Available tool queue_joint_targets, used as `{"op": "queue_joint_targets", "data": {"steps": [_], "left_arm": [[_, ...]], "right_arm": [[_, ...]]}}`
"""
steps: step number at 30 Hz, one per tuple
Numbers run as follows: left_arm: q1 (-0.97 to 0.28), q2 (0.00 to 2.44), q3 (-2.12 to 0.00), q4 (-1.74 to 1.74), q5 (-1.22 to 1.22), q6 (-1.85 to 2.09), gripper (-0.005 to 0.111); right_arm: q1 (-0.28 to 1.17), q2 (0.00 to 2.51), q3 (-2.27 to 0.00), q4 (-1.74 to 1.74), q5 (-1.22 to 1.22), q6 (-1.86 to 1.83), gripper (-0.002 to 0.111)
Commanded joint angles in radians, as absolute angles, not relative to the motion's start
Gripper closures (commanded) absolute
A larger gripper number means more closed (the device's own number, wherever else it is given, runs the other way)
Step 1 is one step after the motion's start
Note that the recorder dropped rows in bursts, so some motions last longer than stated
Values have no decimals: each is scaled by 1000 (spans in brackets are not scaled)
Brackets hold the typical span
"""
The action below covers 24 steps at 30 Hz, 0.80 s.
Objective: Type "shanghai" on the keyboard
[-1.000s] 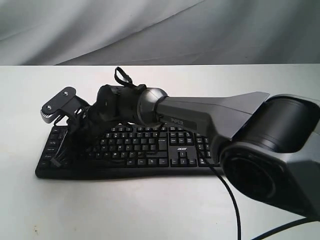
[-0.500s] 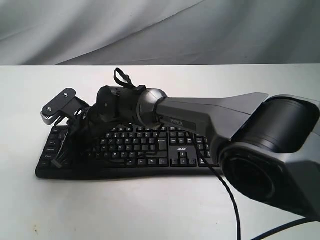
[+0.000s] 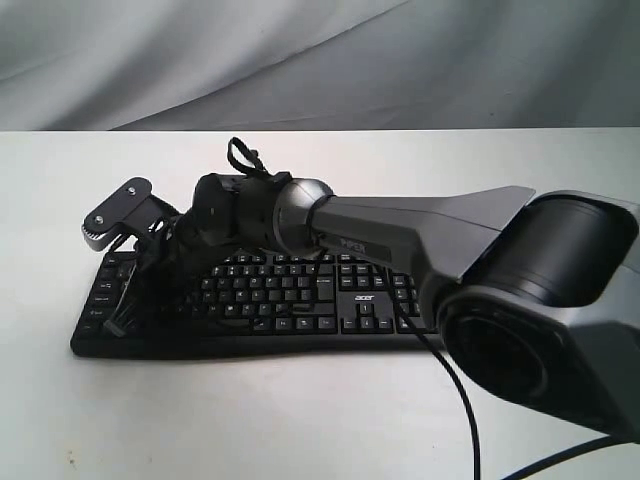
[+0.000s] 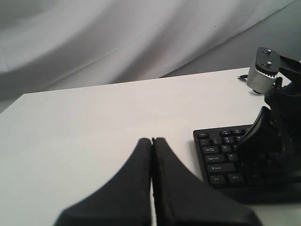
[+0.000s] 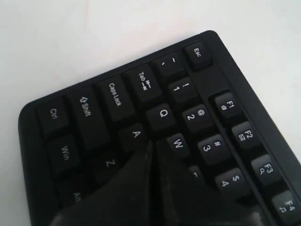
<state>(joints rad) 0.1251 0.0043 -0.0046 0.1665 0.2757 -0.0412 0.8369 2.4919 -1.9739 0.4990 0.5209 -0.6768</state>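
Caught barely shifted from a second earlier, with the right gripper (image 5: pixel 153 145) kept low over the left end of the keyboard (image 3: pixel 300 290), fingers (image 5: pixel 136 165) pressed together between A and W, likely on the S that opens "shanghai". Held off that end above bare table (image 3: pixel 300 420) with the left gripper (image 4: pixel 151 141), fingers likewise closed on nothing. Laid flat mid-table before a grey draped backdrop (image 3: pixel 300 60).

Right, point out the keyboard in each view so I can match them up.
Exterior view: keyboard across the table's middle, partly under the right arm.
Left wrist view: only its Esc-to-Ctrl end, at the frame's edge.
Right wrist view: that same end fills the picture.
Shared landmark: the right gripper, shut, tips by A and W.
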Motion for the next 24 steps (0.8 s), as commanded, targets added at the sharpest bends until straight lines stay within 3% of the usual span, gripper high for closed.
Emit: {"op": "queue_joint_targets", "data": {"steps": [1,16,24], "left_arm": [[118,0,0,167,266,-46,107],[118,0,0,167,266,-46,107],[118,0,0,167,266,-46,107]], "right_arm": [[846,2499,-1980,485,530,-680,108],[815,2397,-1967,458,583,-646,108],[768,2236,-1716,461,498,-646,108]]}}
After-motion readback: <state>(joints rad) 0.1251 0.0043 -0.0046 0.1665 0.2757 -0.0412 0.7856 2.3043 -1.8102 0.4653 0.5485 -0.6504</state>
